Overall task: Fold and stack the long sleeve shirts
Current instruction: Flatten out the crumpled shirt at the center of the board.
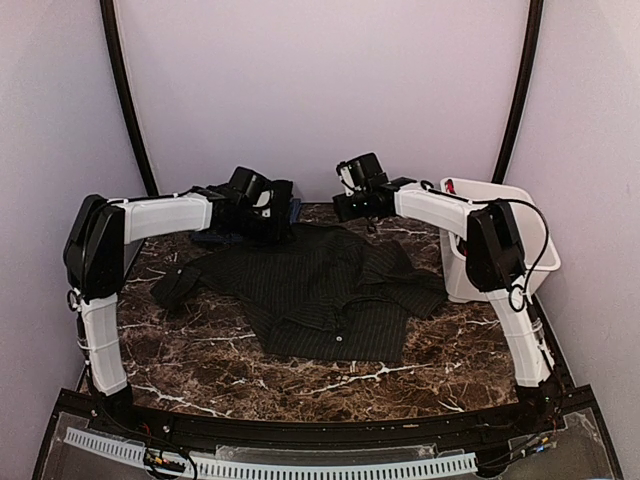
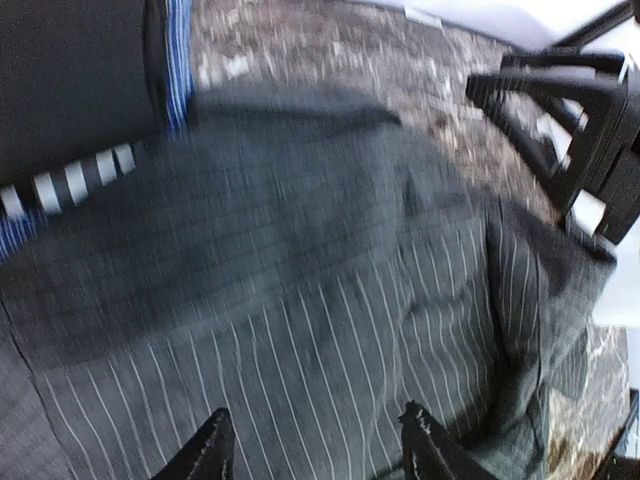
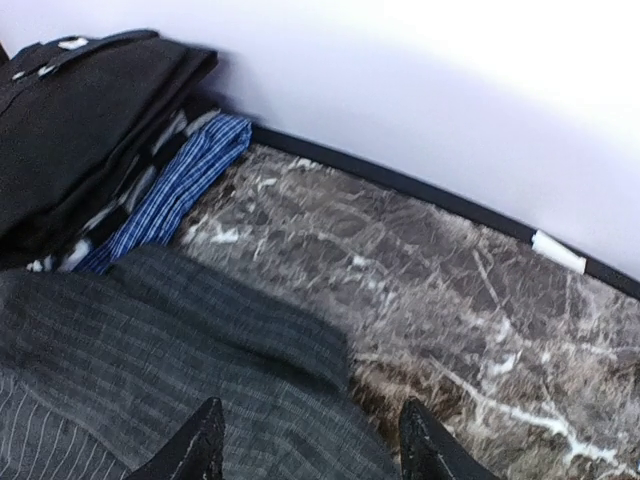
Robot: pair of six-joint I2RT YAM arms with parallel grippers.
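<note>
At the top of the frame stand pale lilac walls [image 1: 320, 80]. Below lies a dark brown marble surface [image 1: 200, 360] with white veins.

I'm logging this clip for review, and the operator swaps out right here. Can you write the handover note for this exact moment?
Left gripper: fingers open, empty, over the pinstriped shirt.
Right gripper: fingers open, empty, at that shirt's far edge.
Things: the pinstriped shirt lies rumpled and unfolded mid-table. A folded pile sits at the far edge, with a black garment on top and blue checked cloth beneath.
Done: the pile looks folded and stacked.
Left: fold the pinstriped shirt and set it on the pile.
</note>
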